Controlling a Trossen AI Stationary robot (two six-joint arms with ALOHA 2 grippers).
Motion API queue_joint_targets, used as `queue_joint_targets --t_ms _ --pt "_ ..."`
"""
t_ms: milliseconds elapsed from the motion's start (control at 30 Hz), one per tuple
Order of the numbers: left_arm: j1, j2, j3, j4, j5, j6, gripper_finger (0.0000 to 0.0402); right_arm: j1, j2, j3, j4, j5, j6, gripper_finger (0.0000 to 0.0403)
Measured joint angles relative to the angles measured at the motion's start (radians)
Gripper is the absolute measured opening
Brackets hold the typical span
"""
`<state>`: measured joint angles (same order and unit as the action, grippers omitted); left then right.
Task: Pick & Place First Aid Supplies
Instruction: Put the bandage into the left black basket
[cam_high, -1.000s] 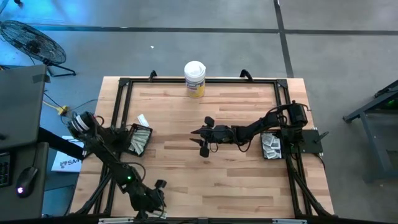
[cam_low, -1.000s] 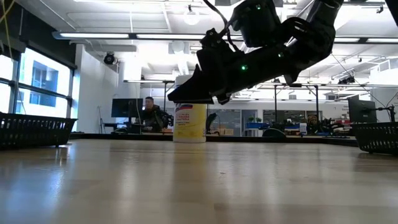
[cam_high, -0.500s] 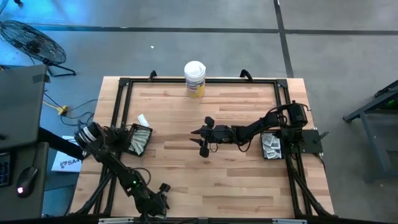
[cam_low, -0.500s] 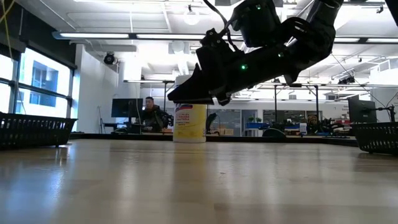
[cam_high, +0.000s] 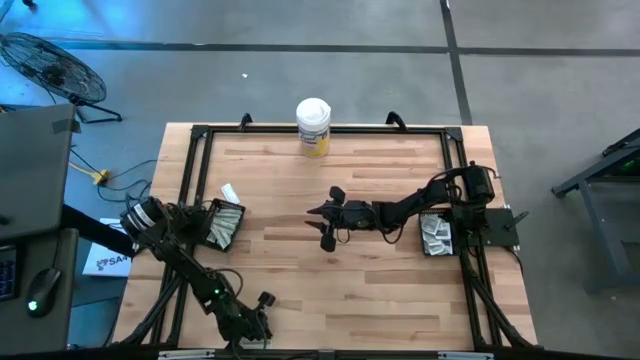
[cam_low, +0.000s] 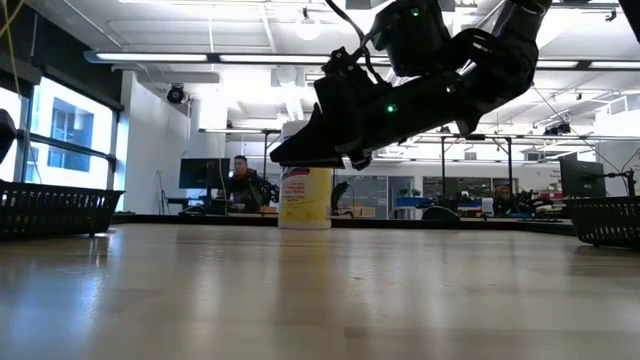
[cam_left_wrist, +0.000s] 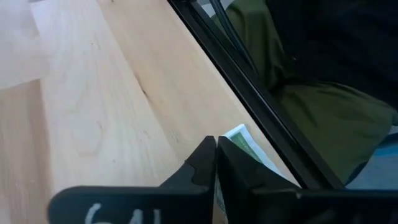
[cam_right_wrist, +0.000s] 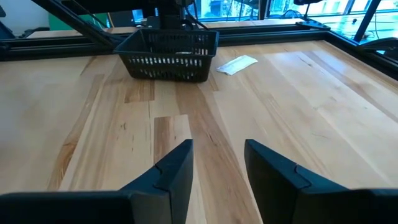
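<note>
The left gripper (cam_left_wrist: 216, 163) is hanging at the counter's (cam_high: 330, 290) near edge with its fingers clamped on a green-white packet (cam_left_wrist: 244, 144) taken for placing, while the right gripper (cam_right_wrist: 217, 163) is waiting mid-counter, fingers apart, facing the left basket (cam_right_wrist: 171, 55) holding more packets.

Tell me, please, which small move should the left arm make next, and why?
Probably raise the left gripper a little, straight up. It is shut on a green-white packet low over the wood, right beside the black frame rail, so lifting first should keep the packet off the rail. The right gripper hovers open over mid-table.
</note>
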<state>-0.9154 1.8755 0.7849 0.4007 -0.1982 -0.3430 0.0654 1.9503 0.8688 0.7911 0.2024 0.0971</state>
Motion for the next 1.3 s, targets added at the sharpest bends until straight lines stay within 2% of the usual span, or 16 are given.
queue_joint_targets --t_ms 200,500,733,867,1067,1300 --pt "0.0 -0.028 -0.001 -0.048 -0.019 0.033 0.0004 0.0 0.0 0.0 0.0 0.0 0.0 0.0138" --pt "0.0 -0.221 -0.004 -0.419 -0.178 0.027 0.0001 0.006 0.0 0.0 -0.001 0.002 0.056 0.0138" --pt "0.046 -0.426 -0.003 -0.74 -0.364 -0.006 0.0 0.053 0.0 0.0 -0.031 0.058 0.056 0.0138" --pt "0.104 -0.554 -0.003 -0.974 -0.437 -0.096 0.0 0.068 0.0 0.0 -0.031 0.094 0.053 0.0138" --pt "0.247 -0.734 -0.003 -1.29 -0.469 -0.297 0.0 0.068 0.0 0.0 -0.031 0.099 0.053 0.0138" --pt "0.372 -0.867 -0.02 -1.58 -0.459 -0.675 0.0 0.067 0.0 0.0 -0.031 0.099 0.052 0.0138"
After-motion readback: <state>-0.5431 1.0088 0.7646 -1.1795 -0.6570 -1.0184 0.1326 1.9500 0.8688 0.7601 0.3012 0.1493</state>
